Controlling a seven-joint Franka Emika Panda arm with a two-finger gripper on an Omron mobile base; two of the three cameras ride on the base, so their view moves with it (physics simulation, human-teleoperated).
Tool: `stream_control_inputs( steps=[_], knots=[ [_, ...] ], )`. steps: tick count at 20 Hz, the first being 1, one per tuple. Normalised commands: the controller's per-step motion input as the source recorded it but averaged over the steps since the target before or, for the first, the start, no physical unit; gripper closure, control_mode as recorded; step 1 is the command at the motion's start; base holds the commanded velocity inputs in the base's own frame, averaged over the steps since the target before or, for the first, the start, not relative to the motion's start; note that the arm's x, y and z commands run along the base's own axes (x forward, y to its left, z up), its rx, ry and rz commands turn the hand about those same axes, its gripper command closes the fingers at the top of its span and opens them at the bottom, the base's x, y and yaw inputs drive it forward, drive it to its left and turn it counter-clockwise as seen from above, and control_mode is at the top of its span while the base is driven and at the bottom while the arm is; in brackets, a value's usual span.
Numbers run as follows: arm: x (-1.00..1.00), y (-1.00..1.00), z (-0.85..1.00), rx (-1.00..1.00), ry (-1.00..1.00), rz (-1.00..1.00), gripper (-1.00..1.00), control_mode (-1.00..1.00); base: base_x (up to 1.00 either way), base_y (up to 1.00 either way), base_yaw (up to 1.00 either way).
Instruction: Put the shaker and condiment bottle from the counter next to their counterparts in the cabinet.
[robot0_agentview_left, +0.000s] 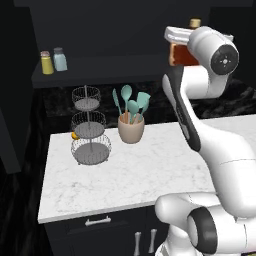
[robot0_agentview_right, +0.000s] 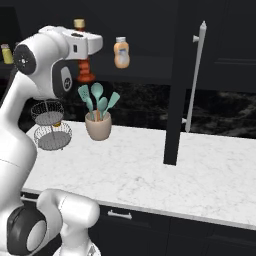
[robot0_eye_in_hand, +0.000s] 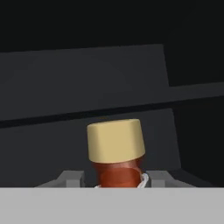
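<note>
The condiment bottle (robot0_eye_in_hand: 117, 174), dark red with a yellowish cap (robot0_eye_in_hand: 116, 140), stands upright between my fingers (robot0_eye_in_hand: 70, 178). My gripper (robot0_eye_in_hand: 116, 179) is shut on its neck. It hangs in front of the dark cabinet at shelf height, well above the counter (robot0_agentview_left: 150, 170); its red body (robot0_agentview_right: 85, 70) shows under my hand. The slim orange bottle (robot0_agentview_right: 121, 53) stands on the shelf board just right of it. At the shelf's left end (robot0_agentview_left: 100, 70) the pale teal shaker (robot0_agentview_left: 60, 59) stands beside the yellow shaker (robot0_agentview_left: 47, 62).
A three-tier wire basket (robot0_agentview_left: 89, 127) and a beige holder of teal utensils (robot0_agentview_left: 131, 127) stand at the back of the counter. An open dark cabinet door (robot0_agentview_right: 175, 100) with a long silver handle (robot0_agentview_right: 197, 75) hangs to the right.
</note>
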Motion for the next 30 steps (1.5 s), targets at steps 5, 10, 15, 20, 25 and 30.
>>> stream_control_inputs(
  steps=[5, 10, 15, 20, 25, 30],
  knots=[
    [0.35, 0.00, -0.01, 0.00, 0.00, -0.06, 1.00, -1.00, 0.00, 0.00, 0.00],
    [0.30, 0.00, -0.16, 0.00, -0.02, -0.01, 1.00, -1.00, 0.00, 0.00, 0.00],
    [0.27, -0.01, -0.11, 0.00, -0.02, 0.00, 1.00, -1.00, 0.00, 0.00, 0.00],
    [0.36, -0.14, 0.00, 0.00, 0.00, 0.00, 1.00, -1.00, 0.00, 0.00, 0.00],
    [0.39, -0.18, 0.00, 0.00, 0.00, 0.00, 1.00, -1.00, 0.00, 0.00, 0.00],
    [0.50, -0.10, 0.00, 0.00, 0.05, 0.00, 1.00, -1.00, 0.00, 0.00, 0.00]
  ],
)
